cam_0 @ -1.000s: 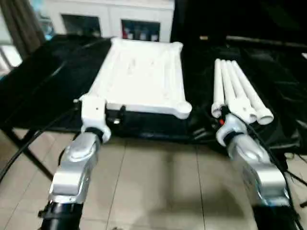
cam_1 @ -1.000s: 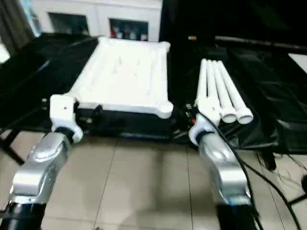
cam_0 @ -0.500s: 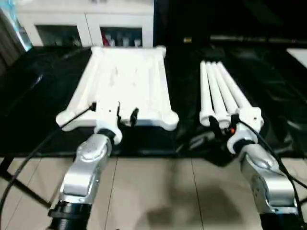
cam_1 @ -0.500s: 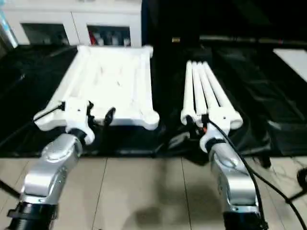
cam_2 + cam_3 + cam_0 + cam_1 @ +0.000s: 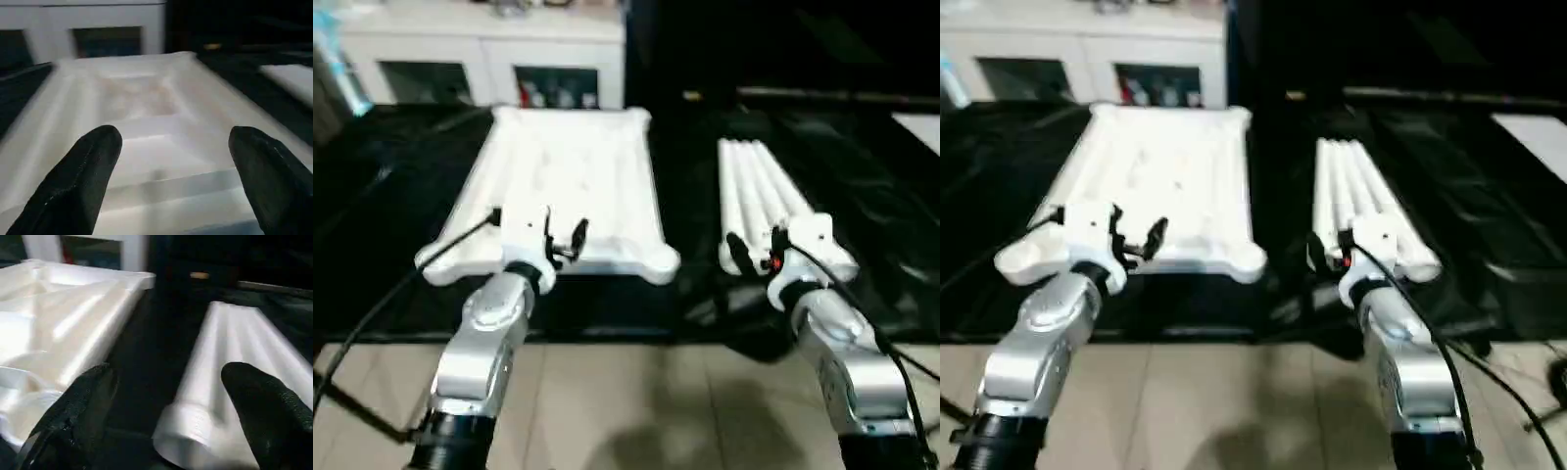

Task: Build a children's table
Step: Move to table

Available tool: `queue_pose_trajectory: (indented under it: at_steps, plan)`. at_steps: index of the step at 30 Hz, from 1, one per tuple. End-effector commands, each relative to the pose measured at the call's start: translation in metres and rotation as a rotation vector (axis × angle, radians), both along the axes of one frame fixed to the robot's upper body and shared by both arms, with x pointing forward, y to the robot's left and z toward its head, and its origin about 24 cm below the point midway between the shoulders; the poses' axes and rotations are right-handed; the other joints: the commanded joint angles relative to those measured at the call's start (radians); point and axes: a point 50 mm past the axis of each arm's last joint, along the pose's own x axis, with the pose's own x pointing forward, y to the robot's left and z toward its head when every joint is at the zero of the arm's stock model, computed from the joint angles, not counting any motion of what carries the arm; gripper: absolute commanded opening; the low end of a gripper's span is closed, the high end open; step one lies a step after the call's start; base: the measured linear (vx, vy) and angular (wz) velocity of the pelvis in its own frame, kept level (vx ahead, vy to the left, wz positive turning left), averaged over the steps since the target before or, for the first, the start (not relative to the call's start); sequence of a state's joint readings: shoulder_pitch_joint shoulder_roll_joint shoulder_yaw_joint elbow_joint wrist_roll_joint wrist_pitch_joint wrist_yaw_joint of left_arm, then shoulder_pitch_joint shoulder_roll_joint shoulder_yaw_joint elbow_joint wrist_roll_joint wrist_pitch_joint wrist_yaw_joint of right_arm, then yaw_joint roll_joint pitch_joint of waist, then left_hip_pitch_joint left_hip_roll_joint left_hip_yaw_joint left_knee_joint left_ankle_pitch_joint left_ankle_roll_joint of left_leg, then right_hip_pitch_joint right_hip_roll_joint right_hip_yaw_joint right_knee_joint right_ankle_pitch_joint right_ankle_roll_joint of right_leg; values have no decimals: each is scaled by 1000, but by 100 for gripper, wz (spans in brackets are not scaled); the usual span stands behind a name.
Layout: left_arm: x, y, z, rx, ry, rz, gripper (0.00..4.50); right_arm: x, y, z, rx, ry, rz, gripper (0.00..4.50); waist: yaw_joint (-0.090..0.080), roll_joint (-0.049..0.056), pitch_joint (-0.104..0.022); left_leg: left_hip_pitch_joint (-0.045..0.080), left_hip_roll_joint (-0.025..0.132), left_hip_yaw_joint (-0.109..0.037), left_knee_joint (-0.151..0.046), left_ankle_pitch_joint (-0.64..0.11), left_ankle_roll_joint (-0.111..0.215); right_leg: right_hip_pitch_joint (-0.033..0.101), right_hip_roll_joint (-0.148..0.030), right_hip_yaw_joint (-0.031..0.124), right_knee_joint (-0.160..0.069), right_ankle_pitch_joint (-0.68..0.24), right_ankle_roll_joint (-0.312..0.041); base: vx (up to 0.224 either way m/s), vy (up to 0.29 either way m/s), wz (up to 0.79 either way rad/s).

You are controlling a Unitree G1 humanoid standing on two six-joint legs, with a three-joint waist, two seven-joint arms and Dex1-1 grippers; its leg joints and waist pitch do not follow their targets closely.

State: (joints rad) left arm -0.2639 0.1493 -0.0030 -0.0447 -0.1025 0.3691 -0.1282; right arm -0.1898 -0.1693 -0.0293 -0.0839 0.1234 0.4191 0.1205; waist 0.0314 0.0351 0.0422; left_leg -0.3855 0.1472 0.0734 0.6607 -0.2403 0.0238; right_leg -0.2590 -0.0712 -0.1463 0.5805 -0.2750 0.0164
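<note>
Four white tube legs bundled just ahead of right gripper, long axis pointing away from it; fingers spread, holding nothing. White table top ribbed side up, directly ahead of left gripper, also spread and empty. No readable writing or labels.

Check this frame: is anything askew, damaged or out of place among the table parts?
Nothing stands out. The table top lies flat, underside up, on the black-draped table; the four legs lie side by side to its right, untouched.
</note>
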Motion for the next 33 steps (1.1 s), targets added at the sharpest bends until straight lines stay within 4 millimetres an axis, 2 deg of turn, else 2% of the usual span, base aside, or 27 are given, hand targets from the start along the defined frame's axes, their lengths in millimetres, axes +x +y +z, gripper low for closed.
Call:
queue_pose_trajectory:
  at_steps: [1,2,5,6,7,8,9,10,11,12,14,15,16,17,18,19,20,21,22,23,24,26,29,30,31,32,33]
  plan:
    - [-1,3,-1,3,0,6,406,2,3,4,23,-18,1,388,-36,40,-58,117,76,-39,-124,-227,111,-29,-6,27,-36,-342,-168,176,59,48]
    - [-1,3,-2,2,1,6,406,2,3,4,42,-16,-8,388,-56,34,-62,176,141,-116,-150,-302,153,-97,11,48,84,-163,-128,174,48,28]
    - [-1,2,-3,9,6,0,406,3,-1,3,14,-8,-17,388,-44,7,-55,168,135,-96,-147,-153,292,-170,-11,84,141,-17,18,134,49,17]
    - [0,2,-3,8,6,-1,406,3,-1,2,11,-8,-14,388,-39,-8,-43,135,108,-55,-163,-147,300,-156,-21,93,111,41,13,104,28,6]
    - [0,2,-3,8,6,-2,406,3,-1,2,11,-8,-13,388,-35,-21,-43,130,83,-29,-155,-178,272,-150,-31,103,69,75,-14,95,-24,1]
    - [0,2,-3,8,5,-3,406,3,-1,2,12,-8,-13,388,-26,-70,-45,82,16,21,-130,-288,200,-84,-69,157,-17,18,-37,91,-88,15]
    - [0,1,-3,8,4,-4,406,3,-1,2,12,-9,-12,388,-2,-90,-38,63,-32,52,-65,-284,160,-58,-99,207,-76,-245,-51,91,-88,15]
    - [1,1,-3,7,3,-6,406,3,0,2,9,-10,-10,388,22,-90,-55,28,-42,38,29,-143,113,7,-172,274,-107,-508,-130,101,-89,8]
    - [1,1,-3,7,3,-7,406,3,0,2,8,-10,-9,388,30,-80,-60,-31,-31,16,53,-48,66,47,-172,272,-87,-471,-186,120,-38,-9]
    - [1,1,-3,9,2,-8,406,3,1,2,9,-11,-9,388,35,-65,-57,-54,-25,8,52,6,33,50,-152,250,-75,-328,-254,120,-38,-9]
    - [1,1,-3,11,3,-14,406,3,2,2,8,-6,-10,388,29,-26,-47,-28,10,8,-30,67,22,10,-88,184,-68,-228,-326,104,28,2]
    - [1,1,-3,10,3,-17,406,3,2,2,6,-3,-12,388,9,5,-38,12,49,5,-113,6,37,-25,-17,116,-43,-227,-265,101,56,5]
    - [1,1,-3,10,3,-18,406,3,2,2,5,-1,-12,388,-19,13,-47,48,79,-31,-129,-20,60,-48,19,94,5,-190,-230,146,76,2]
    - [1,1,-3,8,4,-18,406,3,2,2,5,-1,-12,388,-34,27,-69,134,109,-71,-127,-29,104,-103,22,81,52,-139,-202,157,69,3]
    - [1,-1,-4,11,6,-26,406,1,2,0,6,13,-9,388,-47,22,-63,171,150,-118,-133,-29,283,-160,-3,86,121,-72,-85,157,69,3]
    - [1,-1,-4,12,7,-32,406,0,2,-1,2,24,-12,388,-40,11,-58,172,146,-101,-125,21,357,-189,-17,92,130,-40,-26,116,47,8]
    - [1,-2,-5,13,8,-38,406,0,1,-2,17,34,-18,388,-45,17,-63,203,175,-32,-119,34,265,-221,-31,99,123,-20,-34,99,5,-15]
    - [0,-3,-5,16,10,-43,406,-1,0,-2,26,32,-16,388,-36,-20,-46,159,158,31,-149,-49,164,-178,-39,97,98,52,-60,99,5,-15]
    - [0,-4,-6,19,10,-45,406,-1,0,-2,22,27,-8,388,-17,-62,-41,149,80,109,-127,-254,77,-143,-44,137,7,-11,-142,98,-70,-46]
    - [0,-4,-6,19,10,-45,406,-1,0,-2,22,27,-8,388,-17,-62,-41,149,80,109,-127,-254,77,-143,-44,137,7,-11,-142,156,-100,-47]
    - [-1,-5,-7,16,12,-47,406,-1,0,-1,9,19,3,388,54,-100,-41,5,-15,74,46,-198,51,36,-187,291,-85,-311,-315,156,-100,-47]
    - [-1,-5,-7,16,12,-48,406,-1,0,0,2,15,8,388,48,-71,-56,-40,-11,28,65,-13,19,39,-155,271,-58,-202,-324,128,-56,-18]
    - [-1,-5,-7,15,11,-49,406,0,0,1,-3,13,20,388,34,-38,-51,-39,4,26,-21,129,25,1,-77,182,-60,-148,-333,91,-13,-5]
    - [-1,-5,-7,16,12,-46,406,1,0,3,-15,2,39,388,28,3,-53,0,39,24,-94,111,43,-24,-25,131,-52,-196,-264,97,37,-5]
    - [-1,-5,-7,16,13,-42,406,1,0,5,-32,-12,64,388,-15,12,-37,25,97,-28,-137,-65,78,-50,13,98,1,-197,-203,123,62,-8]
    - [-1,-4,-7,16,12,-42,406,2,-1,6,-36,-21,76,388,-22,26,-51,111,143,-68,-143,-202,126,-103,-1,93,46,-135,-193,114,46,0]
    - [-1,-4,-7,16,10,-42,406,2,-1,6,-38,-25,82,388,-40,14,-58,121,154,-87,-138,-103,220,-117,-20,95,70,-7,-166,114,46,0]
